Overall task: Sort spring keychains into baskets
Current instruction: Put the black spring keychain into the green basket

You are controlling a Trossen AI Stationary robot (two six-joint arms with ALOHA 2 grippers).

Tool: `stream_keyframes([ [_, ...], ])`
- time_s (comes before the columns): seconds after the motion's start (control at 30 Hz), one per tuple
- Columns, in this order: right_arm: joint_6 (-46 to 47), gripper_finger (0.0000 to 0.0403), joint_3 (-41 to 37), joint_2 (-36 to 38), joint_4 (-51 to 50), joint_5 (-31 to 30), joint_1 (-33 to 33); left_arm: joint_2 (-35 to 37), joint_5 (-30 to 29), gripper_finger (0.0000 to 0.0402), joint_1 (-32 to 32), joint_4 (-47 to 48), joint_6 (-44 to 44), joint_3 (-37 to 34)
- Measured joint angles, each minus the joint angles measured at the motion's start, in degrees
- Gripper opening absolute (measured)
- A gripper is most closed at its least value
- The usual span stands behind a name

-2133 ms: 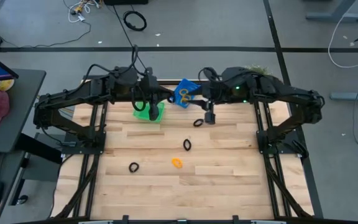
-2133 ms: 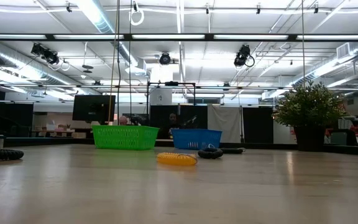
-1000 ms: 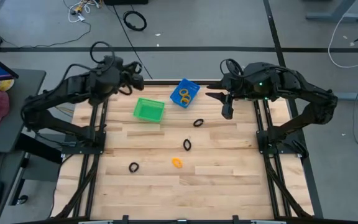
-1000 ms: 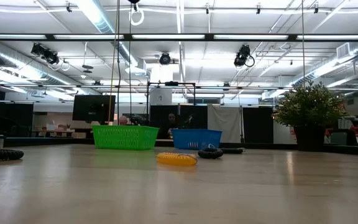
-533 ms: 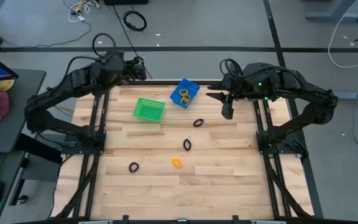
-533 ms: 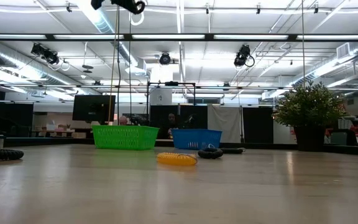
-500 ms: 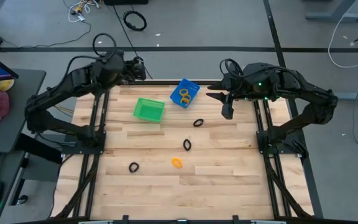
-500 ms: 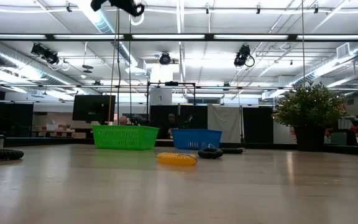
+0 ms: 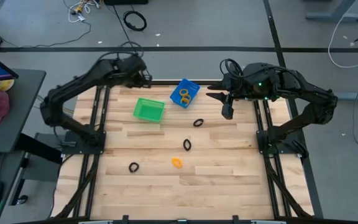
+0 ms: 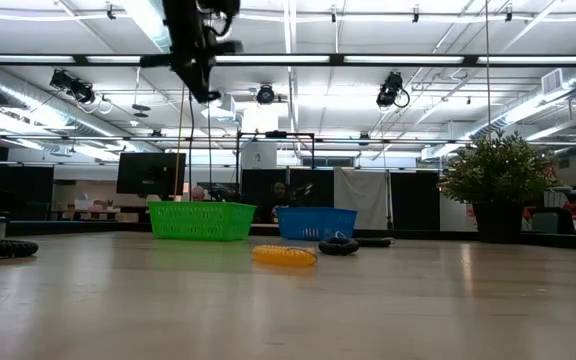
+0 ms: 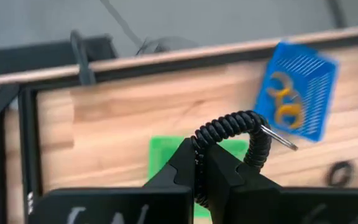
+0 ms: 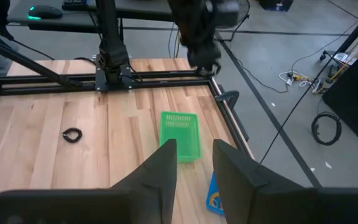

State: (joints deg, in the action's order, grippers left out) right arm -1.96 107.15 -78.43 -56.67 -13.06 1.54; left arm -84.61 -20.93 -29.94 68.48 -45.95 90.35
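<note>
My left gripper (image 9: 145, 79) hangs high above the table's far edge, just beyond the green basket (image 9: 148, 110), shut on a black spring keychain (image 11: 241, 121). The low view shows this gripper (image 10: 206, 92) near its top. The blue basket (image 9: 185, 93) holds orange keychains (image 11: 283, 102). Black keychains (image 9: 197, 122) (image 9: 187, 144) (image 9: 133, 167) and one orange keychain (image 9: 177, 163) lie flat on the wood. My right gripper (image 9: 227, 112) hovers open to the right of the blue basket, with nothing between its fingers (image 12: 166, 163). My left gripper pinches one end of the black coil (image 11: 199, 144) between its two fingers. The fingers slant downward over the table's far edge. The rest of the coil arches out past the fingertips, clear of the table, with a metal ring (image 11: 279, 140) at its free end.
Black frame rails (image 9: 98, 124) run along both sides of the wooden table. A potted plant (image 10: 498, 185) stands at the far right. A cable coil (image 9: 135, 20) lies on the floor beyond the table. Bare wood spreads over the table's near half.
My left gripper has swung from over the green basket toward the far left corner and come down, tipping its fingers downward, until it hangs by the green basket. The black keychain has stayed in its hold.
</note>
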Motion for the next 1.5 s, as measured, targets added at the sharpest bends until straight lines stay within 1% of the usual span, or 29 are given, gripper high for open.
stream_keyframes([
  [0.17, -0.4, 0.0104, 0.0, 0.0, 0.0, 0.0, 0.0, -6.3, 2.8, 0.0014, -0.3, 2.0, 0.1, 0.0],
  [0.3, -0.5, 0.0104, 0.0, 0.0, 0.0, 0.0, 0.0, -11.1, 3.9, 0.0014, -0.2, 2.8, 0.3, 0.0],
  [0.5, -0.5, 0.0104, 0.0, 0.0, 0.0, 0.0, 0.0, -17.3, 6.4, 0.0014, -0.3, 2.6, 1.7, -0.1],
  [0.57, -0.9, 0.0104, 0.0, 0.0, 0.0, 0.0, 0.0, -18.5, 7.1, 0.0014, -0.3, 1.9, 1.7, -1.1],
  [0.8, -1.8, 0.0104, 0.0, 0.0, -0.4, 0.0, 0.0, -18.8, 9.4, 0.0014, -0.3, -3.8, 0.0, -11.1],
  [1.0, -3.2, 0.0104, 0.0, 0.0, -0.4, 0.0, 0.0, -18.8, 10.4, 0.0014, -0.3, -12.1, -2.9, -17.6],
  [1.17, -3.2, 0.0104, 0.0, 0.0, -0.4, 0.0, 0.0, -18.7, 10.3, 0.0014, -1.1, -16.2, -4.0, -20.6],
  [1.33, -3.2, 0.0104, 0.0, 0.0, -0.2, 0.0, 0.0, -18.7, 10.2, 0.0015, -1.7, -16.4, -3.7, -21.6],
  [1.5, -3.3, 0.0104, 0.0, 0.0, 0.5, 0.0, 0.0, -18.7, 10.1, 0.003, -1.7, -17.5, -3.2, -21.5],
])
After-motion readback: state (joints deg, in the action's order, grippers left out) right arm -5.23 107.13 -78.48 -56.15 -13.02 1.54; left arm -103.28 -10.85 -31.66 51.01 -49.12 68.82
